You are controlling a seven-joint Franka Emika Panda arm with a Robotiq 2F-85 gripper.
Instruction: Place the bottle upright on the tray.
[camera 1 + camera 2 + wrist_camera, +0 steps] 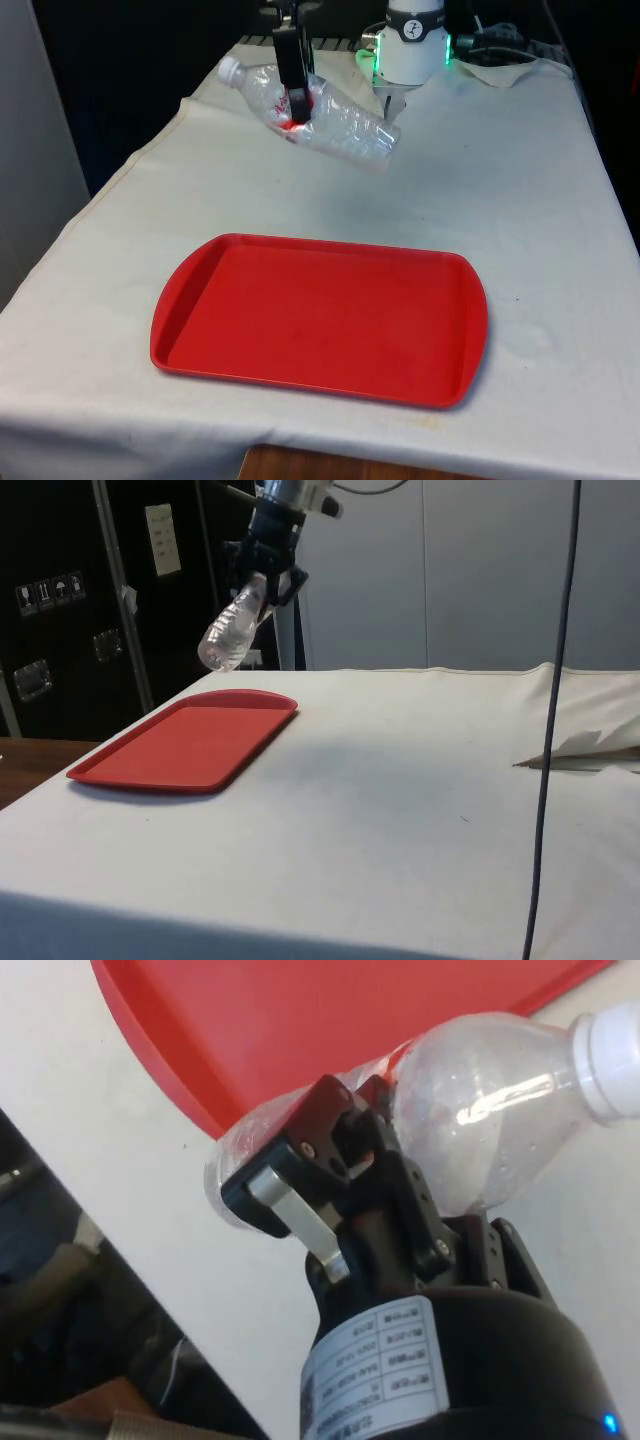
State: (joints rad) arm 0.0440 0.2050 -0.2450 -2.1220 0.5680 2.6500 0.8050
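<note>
Above the tabletop (520,180), beyond the far edge of the tray (320,318), my pincer (296,102) is holding one clear plastic bottle (335,118) clear of the white cloth. Count: one bottle, one tray, one pincer. My two fingers (300,1175) are clamped on the bottle's middle, where a red label is showing between them in the front view. The bottle is hanging tilted rather than upright: in the front view its white cap (230,70) is pointing up and toward the front view's left, and its base is lying lower, toward the front view's right. In the side view the bottle (234,630) is slanting downward from my pincer (268,580), with its rounded lower end hanging above the far end of the tray (185,748) and not touching it. The tray, red and rectangular with rounded corners and a raised rim, is lying flat on the cloth with nothing on it. In the wrist view the base is appearing beside the tray's red corner (300,1030), and the bottle's body (480,1110) is passing across my fingers.
</note>
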